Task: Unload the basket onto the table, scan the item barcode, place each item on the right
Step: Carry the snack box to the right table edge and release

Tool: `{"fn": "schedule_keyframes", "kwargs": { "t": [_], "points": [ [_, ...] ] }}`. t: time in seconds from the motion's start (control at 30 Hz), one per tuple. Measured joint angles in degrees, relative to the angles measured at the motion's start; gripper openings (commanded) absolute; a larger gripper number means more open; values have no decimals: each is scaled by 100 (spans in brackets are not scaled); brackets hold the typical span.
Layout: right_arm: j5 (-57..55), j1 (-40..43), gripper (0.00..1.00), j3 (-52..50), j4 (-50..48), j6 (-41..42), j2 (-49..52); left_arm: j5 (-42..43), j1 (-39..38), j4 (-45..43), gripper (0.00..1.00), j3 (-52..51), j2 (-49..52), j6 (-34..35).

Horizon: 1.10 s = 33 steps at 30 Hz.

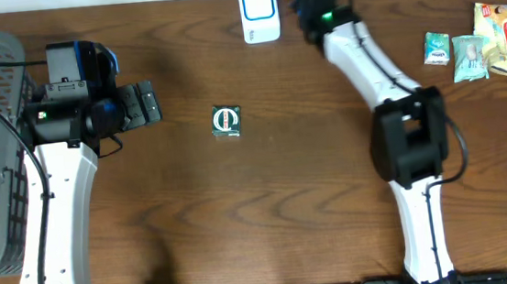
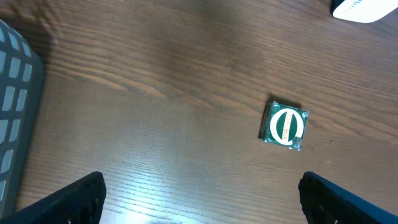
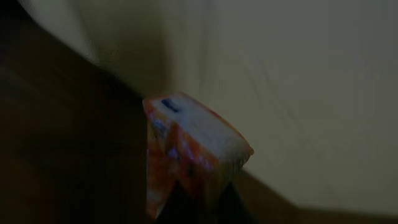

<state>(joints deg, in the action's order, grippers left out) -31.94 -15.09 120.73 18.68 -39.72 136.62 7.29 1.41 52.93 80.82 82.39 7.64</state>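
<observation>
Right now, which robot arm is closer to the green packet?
The left arm. Its open jaws sit left of the green packet; the right arm reaches far past it, jaws beside the white scanner.

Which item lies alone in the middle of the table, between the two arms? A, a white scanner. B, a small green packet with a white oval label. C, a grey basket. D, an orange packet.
B: the small green packet lies by itself on the table, ahead of the open left end effector.
</observation>
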Motion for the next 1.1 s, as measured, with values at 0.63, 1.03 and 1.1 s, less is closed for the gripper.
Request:
{"fn": "schedule_keyframes", "kwargs": {
  "t": [0.63, 1.03, 1.1],
  "points": [
    [1532, 2739, 99, 44, 2905, 1764, -61, 0, 0, 0, 98, 0, 0, 0],
    [6063, 2433, 99, 44, 3536, 2544, -61, 0, 0, 0, 98, 0, 0, 0],
    [6749, 2378, 99, 44, 3646, 2588, -61, 0, 0, 0, 98, 0, 0, 0]
  ]
}}
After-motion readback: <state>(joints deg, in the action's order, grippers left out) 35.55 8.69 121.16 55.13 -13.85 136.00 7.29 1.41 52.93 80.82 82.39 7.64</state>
